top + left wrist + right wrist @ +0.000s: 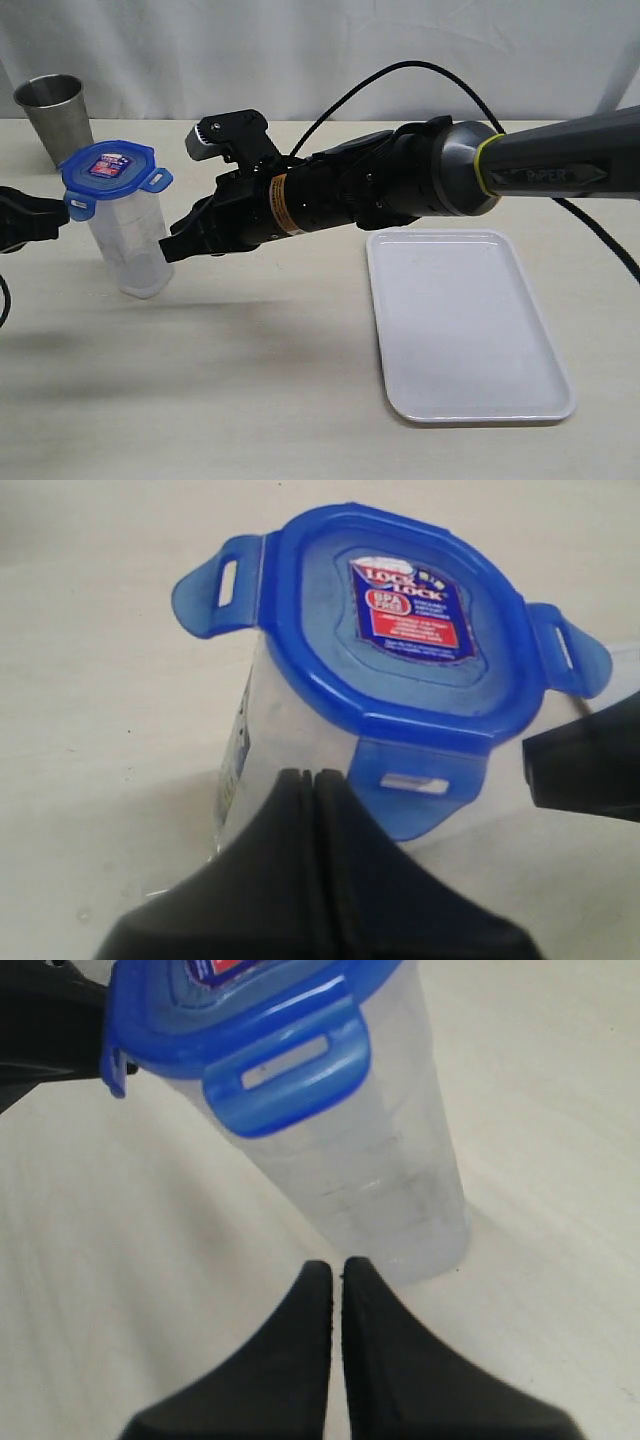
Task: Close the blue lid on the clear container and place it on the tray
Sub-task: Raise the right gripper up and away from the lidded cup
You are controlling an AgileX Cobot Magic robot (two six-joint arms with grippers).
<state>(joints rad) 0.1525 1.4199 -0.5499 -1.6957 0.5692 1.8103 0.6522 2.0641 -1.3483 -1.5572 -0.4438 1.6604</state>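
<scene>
Blue, rounded-square plastic lid (110, 168) sat on the tall, frosted clear plastic container (135, 250), its flaps sticking out unsnapped, so closing looked unfinished. Both grippers were pinched closed and empty, probably to press flaps down: left gripper (62, 212) at the lid's nine o'clock, right gripper (172, 248) at the container's three o'clock. The flat white rectangular tray (470, 330) lay well apart at four o'clock
</scene>
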